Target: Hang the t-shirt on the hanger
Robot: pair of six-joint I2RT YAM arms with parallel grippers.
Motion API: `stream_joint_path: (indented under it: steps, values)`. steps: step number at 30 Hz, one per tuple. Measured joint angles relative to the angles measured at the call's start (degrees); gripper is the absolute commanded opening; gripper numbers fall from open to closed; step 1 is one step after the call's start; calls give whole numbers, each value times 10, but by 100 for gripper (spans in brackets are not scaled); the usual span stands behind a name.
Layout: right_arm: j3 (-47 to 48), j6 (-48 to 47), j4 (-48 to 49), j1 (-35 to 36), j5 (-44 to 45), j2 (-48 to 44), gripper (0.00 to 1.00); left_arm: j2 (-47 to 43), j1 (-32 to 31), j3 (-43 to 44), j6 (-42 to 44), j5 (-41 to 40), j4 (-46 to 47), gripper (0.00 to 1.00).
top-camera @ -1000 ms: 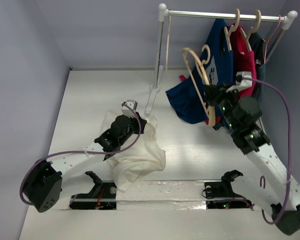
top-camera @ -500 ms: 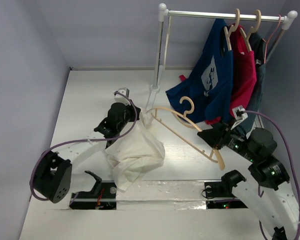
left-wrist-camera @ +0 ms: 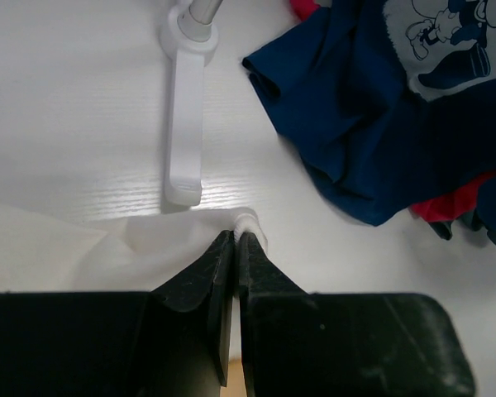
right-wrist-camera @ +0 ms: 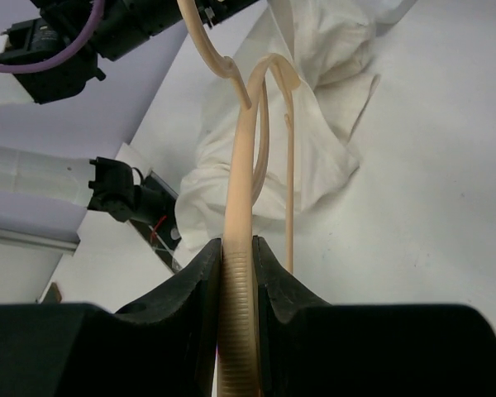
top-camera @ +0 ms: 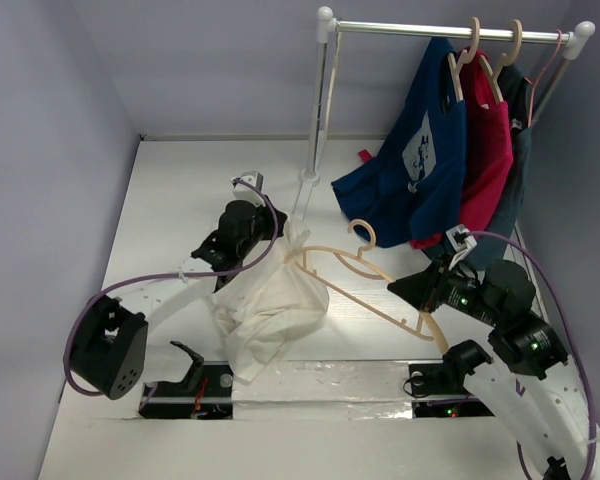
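Now: hanger's far tip aimed at the pinched cloth

At the right claw (top-camera: 420,298): clenched round one sloping arm of the hanger (top-camera: 365,272), near its end, with the jaws pressed on the tan plastic from both sides in the wrist view. Outward from that grip: running up and to the left over the table (top-camera: 180,200), hook upward at mid-length, far arm-end arriving just beside the raised bunch of the t-shirt (top-camera: 270,305). Cannot tell whether touching the cloth there or already under a fold.

At the left claw (top-camera: 283,235): shut flat on a small peak of the cream fabric and holding it up off the table. Below and toward the near edge: the remainder of the t-shirt, hanging and heaped in loose folds.

Hinges, by the look of it, on one line: long axis of the hanger pointing from the right claw straight at the left claw's pinch. Calls for a neck or hem opening turned toward that tip; impossible to say which part of the garment is pinched. Nearer the cloth, left; nearer the plastic, right.

Well apart, at the back right: rail (top-camera: 440,30) with the navy shirt (top-camera: 420,170) and red shirt (top-camera: 485,150).
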Motion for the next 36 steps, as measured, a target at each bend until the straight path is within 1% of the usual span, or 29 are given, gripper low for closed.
stream_joint_path:
  steps: [7,12,27,31,36]
  values:
    - [-4,6,25,0,1,0,0,-20,0,0,3,-12,-4,0]
    - [16,6,34,0,5,-1,0,-20,0,-2,5,-17,-4,0]
    - [16,6,77,0,24,20,0,-20,0,-12,11,-14,-1,0]
    - [10,8,100,0,26,33,0,-20,0,-12,7,1,2,0]
    - [-34,22,133,0,26,39,0,-31,0,-13,-11,40,3,0]
